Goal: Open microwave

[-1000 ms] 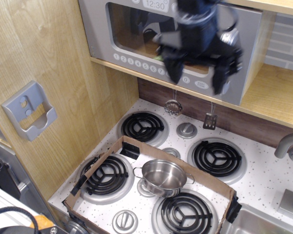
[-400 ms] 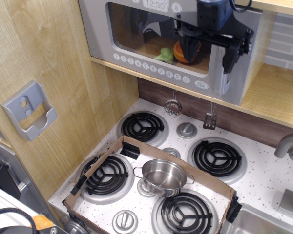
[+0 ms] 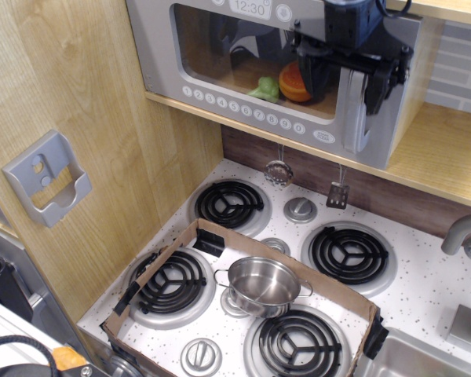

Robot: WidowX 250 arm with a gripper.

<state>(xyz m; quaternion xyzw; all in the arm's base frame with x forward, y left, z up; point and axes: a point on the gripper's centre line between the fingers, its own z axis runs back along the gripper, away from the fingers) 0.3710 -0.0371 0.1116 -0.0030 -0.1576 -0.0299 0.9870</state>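
The end effector (image 3: 344,78) hung spread wide before the microwave (image 3: 220,59), fingers straddling its silver handle (image 3: 355,110).

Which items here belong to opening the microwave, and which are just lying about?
Job:
microwave
its silver handle
hand, at the handle

Lying about:
steel pot
cardboard tray
stove burners
hanging strainer
hanging spatula
toy food inside

Single high view, angled down over the stovetop (image 3: 298,259), microwave (image 3: 220,55) at frame top
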